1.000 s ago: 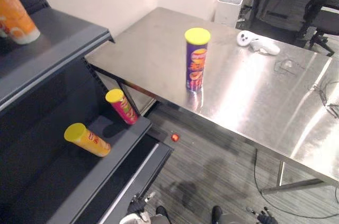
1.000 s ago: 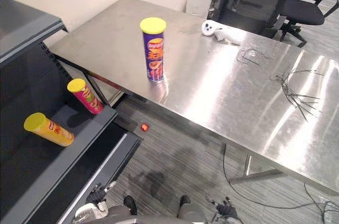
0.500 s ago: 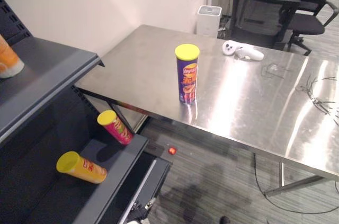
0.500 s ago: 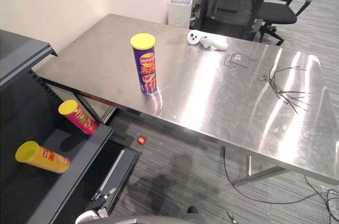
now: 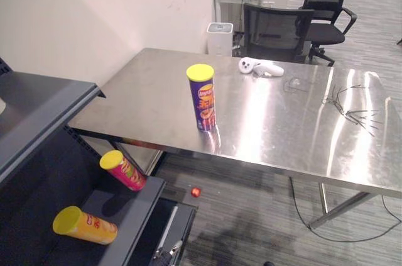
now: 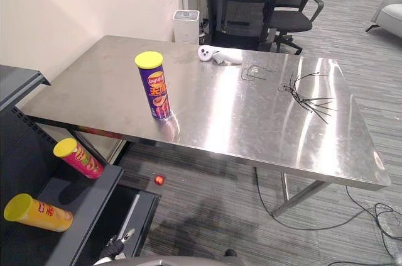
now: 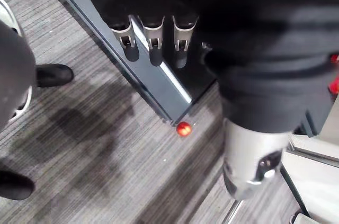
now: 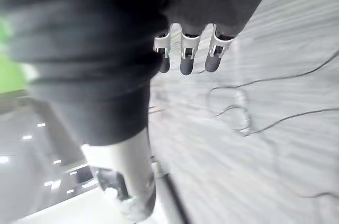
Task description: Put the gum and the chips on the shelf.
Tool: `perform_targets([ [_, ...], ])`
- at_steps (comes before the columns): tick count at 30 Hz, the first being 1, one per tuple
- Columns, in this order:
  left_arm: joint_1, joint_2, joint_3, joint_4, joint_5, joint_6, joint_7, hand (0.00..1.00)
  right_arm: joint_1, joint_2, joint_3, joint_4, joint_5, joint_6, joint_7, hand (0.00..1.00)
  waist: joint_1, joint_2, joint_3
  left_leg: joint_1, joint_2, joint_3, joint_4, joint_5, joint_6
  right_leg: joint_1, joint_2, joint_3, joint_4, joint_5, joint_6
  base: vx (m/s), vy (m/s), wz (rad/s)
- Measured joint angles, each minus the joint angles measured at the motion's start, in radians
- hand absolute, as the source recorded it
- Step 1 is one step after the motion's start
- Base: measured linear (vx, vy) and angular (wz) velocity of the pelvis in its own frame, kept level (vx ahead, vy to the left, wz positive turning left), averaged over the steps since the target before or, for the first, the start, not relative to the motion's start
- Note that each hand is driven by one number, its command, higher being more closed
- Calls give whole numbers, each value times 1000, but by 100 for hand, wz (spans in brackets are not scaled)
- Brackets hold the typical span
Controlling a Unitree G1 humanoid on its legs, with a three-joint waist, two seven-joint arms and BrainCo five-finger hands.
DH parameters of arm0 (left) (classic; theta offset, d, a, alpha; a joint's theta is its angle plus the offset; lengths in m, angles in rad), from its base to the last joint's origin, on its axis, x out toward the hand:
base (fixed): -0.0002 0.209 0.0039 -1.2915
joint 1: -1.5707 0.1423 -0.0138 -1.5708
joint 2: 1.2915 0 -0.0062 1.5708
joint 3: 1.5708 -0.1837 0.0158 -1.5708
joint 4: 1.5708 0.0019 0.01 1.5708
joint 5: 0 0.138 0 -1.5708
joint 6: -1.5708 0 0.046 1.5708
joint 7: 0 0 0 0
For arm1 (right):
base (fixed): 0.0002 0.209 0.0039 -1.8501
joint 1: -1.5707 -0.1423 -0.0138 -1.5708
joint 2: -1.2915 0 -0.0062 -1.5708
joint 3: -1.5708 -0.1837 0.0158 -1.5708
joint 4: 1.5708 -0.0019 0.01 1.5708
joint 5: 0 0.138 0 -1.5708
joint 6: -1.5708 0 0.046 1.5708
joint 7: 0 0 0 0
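A purple chips can with a yellow lid [image 5: 201, 97] stands upright near the front left of the steel table [image 5: 282, 134]. The dark grey shelf [image 5: 38, 105] rises at the left. On its lower board stand a pink can [image 5: 122, 170] and a yellow can [image 5: 83, 225], both with yellow lids. A small red round thing [image 5: 195, 192] lies on the floor below the table's edge, and it appears again [image 7: 183, 128] by the shelf's base corner. My left hand [image 7: 153, 44] hangs over that base with straight fingers, holding nothing. My right hand [image 8: 185, 57] hangs over the floor, fingers relaxed and empty.
A white controller [image 5: 260, 67] and a tangle of thin wires [image 5: 352, 99] lie on the table's far side. Behind it stand two black office chairs [image 5: 276, 24], a white bin-like unit [image 5: 218, 33] and a small desk. A cable trails on the carpet under the table.
The whole picture has shifted, so the camera has moved: more of the room behind the table shows and less of the upper shelf. The cans and the chips have stayed in place.
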Motion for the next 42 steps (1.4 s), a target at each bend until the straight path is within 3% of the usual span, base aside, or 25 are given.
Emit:
perform_targets([
  [5,13,-2,-58,-44,4,5,4,0,-22,1,37,-470,-156,-81,-123,0,3,-19,-11,0,10,-2,1,5,-5,-2,3,-6,-3,2,4,-22,-68,1],
  [7,15,0,-71,-47,16,5,3,0,-27,3,81,-561,-205,-93,-140,0,3,-21,-12,-1,10,-4,1,5,-5,-2,3,-8,-4,2,4,-21,-52,2],
  [11,14,2,-89,-55,36,5,-2,0,-27,45,239,-744,-258,-111,-126,0,3,-25,-15,-22,12,-8,19,6,-4,-12,2,-9,-5,5,8,-23,-53,3],
  [14,8,2,-123,-62,67,5,-12,0,-16,55,448,-835,-271,-112,-28,0,7,-28,-16,-39,12,-14,24,7,-2,-20,0,-13,-17,17,18,-34,-43,6],
  [15,8,3,-137,-62,73,5,-17,0,-22,51,521,-835,-297,-105,40,0,13,-30,-17,-47,10,-22,23,8,-1,-20,-2,-20,-28,24,16,-27,-26,13],
  [18,8,11,-152,-59,73,4,-32,0,-57,10,626,-781,-295,-101,122,0,8,-27,-22,-68,0,-52,20,15,9,-24,-7,-40,-37,27,17,-30,-54,27],
  [23,-2,79,-247,-23,73,5,-52,0,-210,-166,855,-548,-295,-46,256,0,15,-25,-19,-126,-23,-188,33,24,22,-36,-22,-86,-54,40,14,-25,-31,28],
  [26,4,99,-272,-9,73,5,-52,0,-282,-206,919,-482,-294,-36,285,0,39,-22,1,-136,-23,-226,37,27,27,-29,-23,-115,-53,41,13,-46,-37,29],
  [42,-11,105,-284,-34,66,4,-30,0,-521,-219,1104,-355,-295,-5,288,0,61,-18,72,-164,-56,-345,-4,80,51,-17,-45,-202,-71,41,12,-40,-16,17],
])
